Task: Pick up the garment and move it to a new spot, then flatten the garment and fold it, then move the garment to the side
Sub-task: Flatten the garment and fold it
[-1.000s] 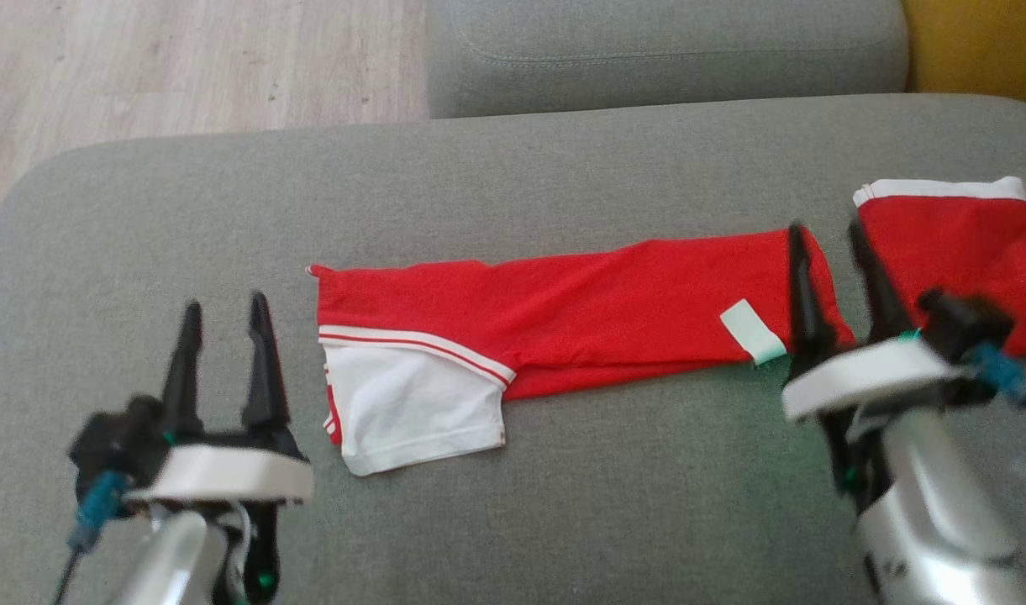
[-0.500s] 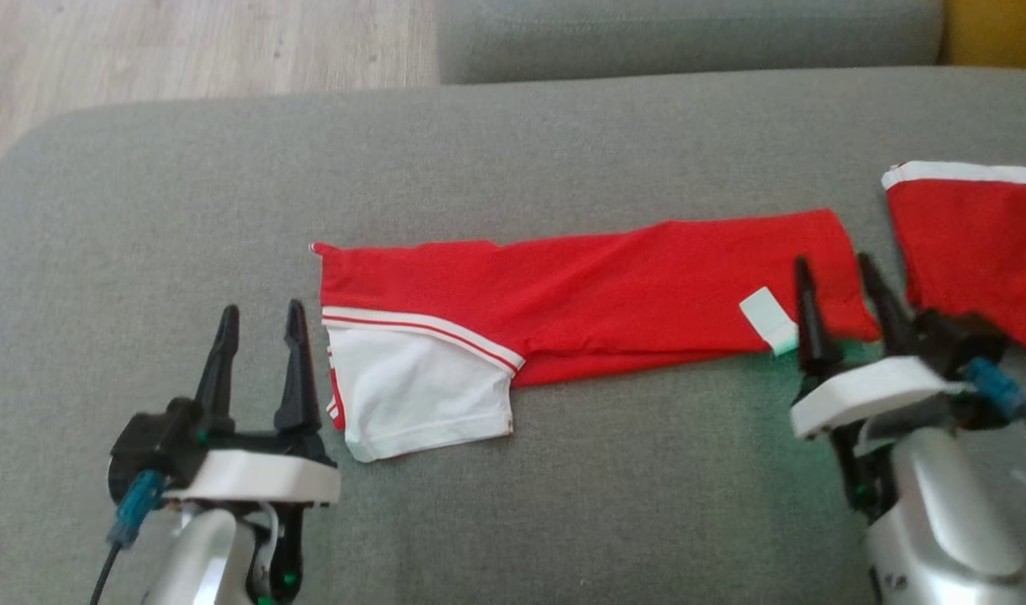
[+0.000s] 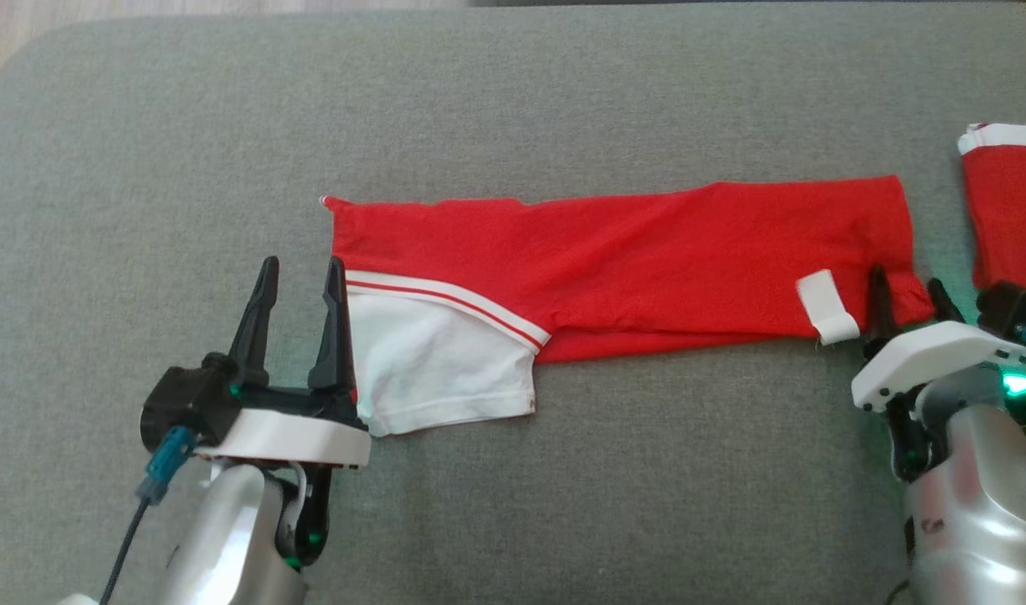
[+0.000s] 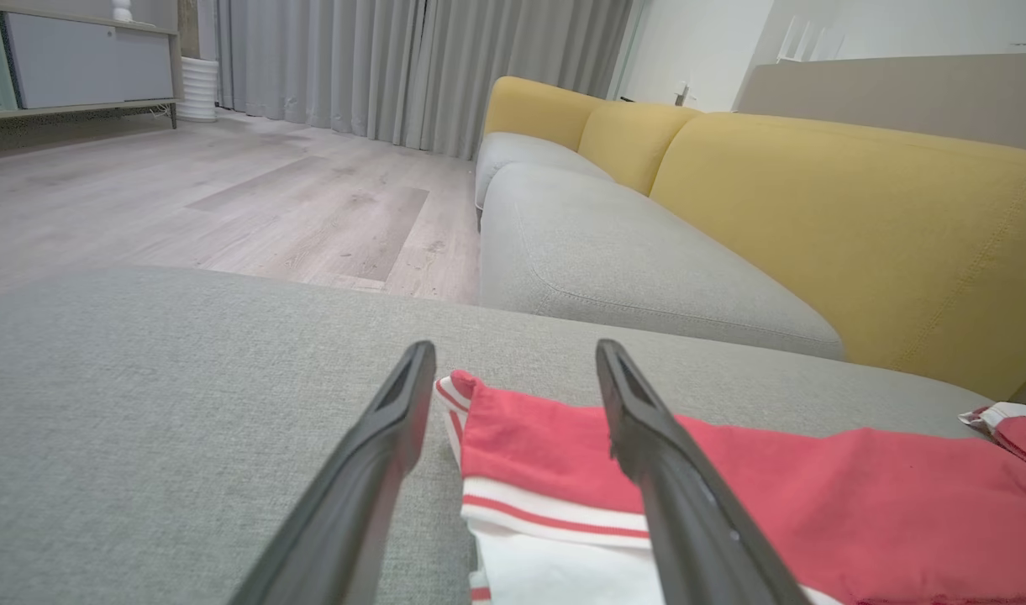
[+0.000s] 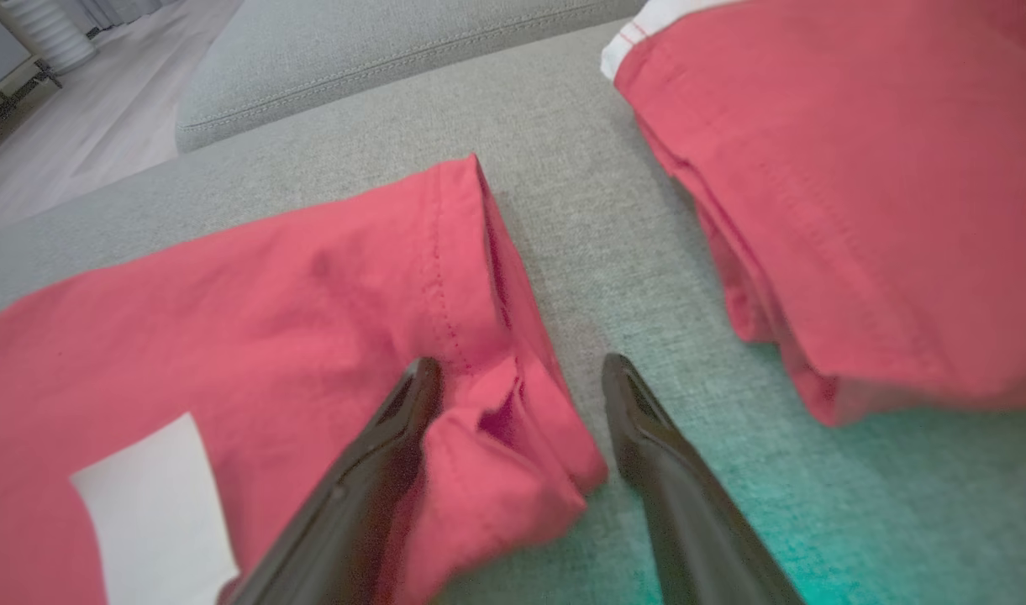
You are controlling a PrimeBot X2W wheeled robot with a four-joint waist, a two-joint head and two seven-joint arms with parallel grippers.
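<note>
- The red garment point(image 3: 630, 252) lies flat on the grey sofa cushion point(image 3: 563, 84), folded into a long strip that runs across the head view from left to right.
- Its left end carries a white panel point(image 3: 437, 361) edged with red and white stripes. Near its right end a white label point(image 3: 825, 307) lies on the red cloth.
- The left pincer point(image 3: 302, 265) is open and low over the cushion at the garment's left end. In the left wrist view the striped corner of the cloth sits between the two fingers, and the right finger lies over the white panel. Nothing is gripped.
- The right pincer point(image 3: 907, 280) is open too, at the garment's near right corner. In the right wrist view the bunched hem there lies between the fingers, with the left finger right against the cloth; the jaws stand wide and are not shut on it.
- A second red garment point(image 3: 1004, 210) with a white band lies just to the right, apart from the first, with bare cushion between them.
- A yellow backrest point(image 4: 857, 218) and a pale wooden floor point(image 4: 185, 193) show beyond the cushion.
</note>
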